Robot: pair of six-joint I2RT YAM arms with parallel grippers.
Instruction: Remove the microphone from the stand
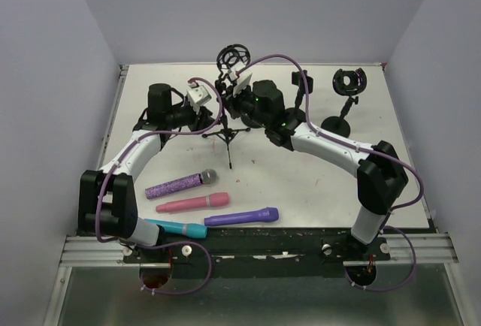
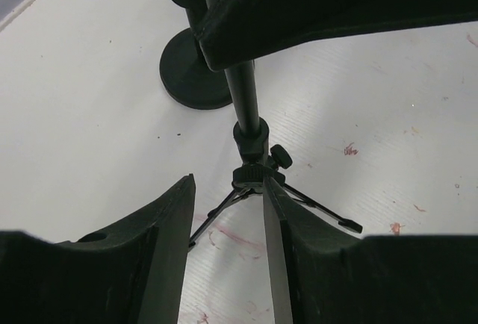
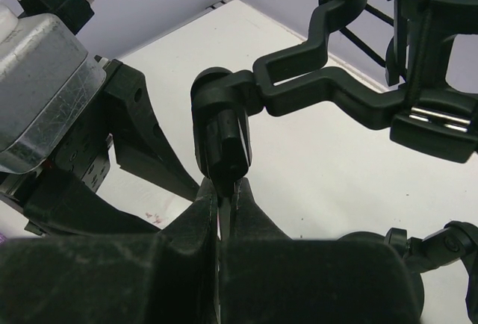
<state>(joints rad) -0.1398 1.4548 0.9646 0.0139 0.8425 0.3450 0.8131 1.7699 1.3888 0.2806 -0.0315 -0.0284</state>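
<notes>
A tripod stand (image 1: 225,129) stands mid-surface, its cradle (image 1: 221,58) apparently empty. The left fingers (image 2: 168,249) are partly open around its pole; the right fingers (image 3: 202,219) narrowly pinch its joint. Four microphones (image 1: 192,203) lie near-left and look rigid, light and smooth, best gripped mid-body.

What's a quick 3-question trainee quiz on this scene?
1. How many microphones lie on the table?
2. True or false: the left gripper is shut.
3. Which lies nearest the left arm's base? A teal microphone B pink one C glittery purple one
Key: 1 four; 2 false, it is open at the tripod stand; 3 A.
</notes>
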